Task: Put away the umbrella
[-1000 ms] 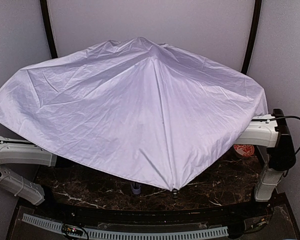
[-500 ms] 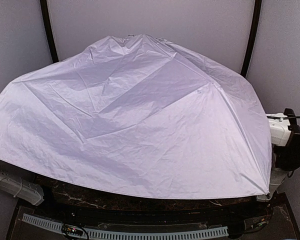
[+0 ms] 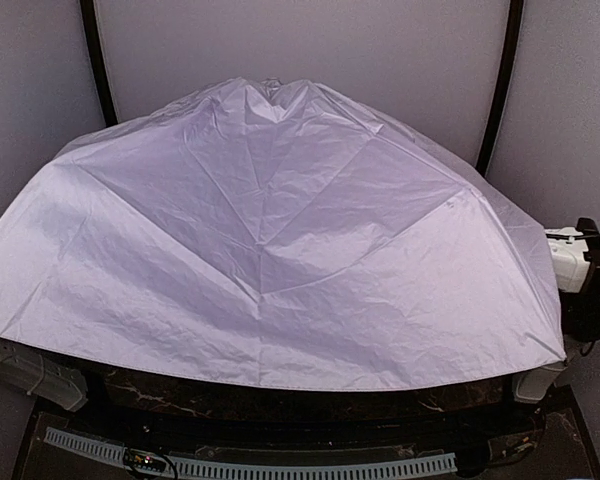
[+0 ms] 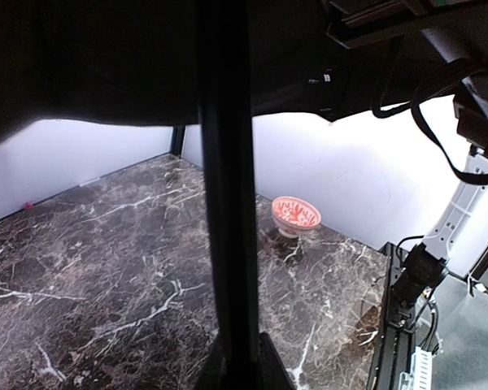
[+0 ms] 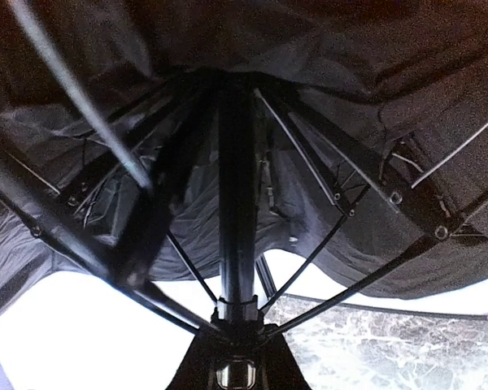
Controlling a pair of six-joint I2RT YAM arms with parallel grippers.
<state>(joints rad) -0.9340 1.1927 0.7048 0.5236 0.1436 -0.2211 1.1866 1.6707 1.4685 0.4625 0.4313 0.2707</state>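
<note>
The open umbrella spreads its pale lavender-white canopy over almost the whole table in the top view and hides both grippers there. In the left wrist view its thin black shaft rises straight up from my left gripper, which is shut on it. In the right wrist view my right gripper is shut round the shaft at the runner, where the ribs fan out under the black lining. The handle and strap are out of view.
A small red-and-white patterned bowl stands on the dark marble table near the far right wall. The right arm shows at the canopy's right edge, a left arm link at lower left. White walls enclose the table.
The canopy has turned and tipped lower toward the front, now covering the bowl and more of both arms in the top view. The right arm has shifted toward the right edge.
</note>
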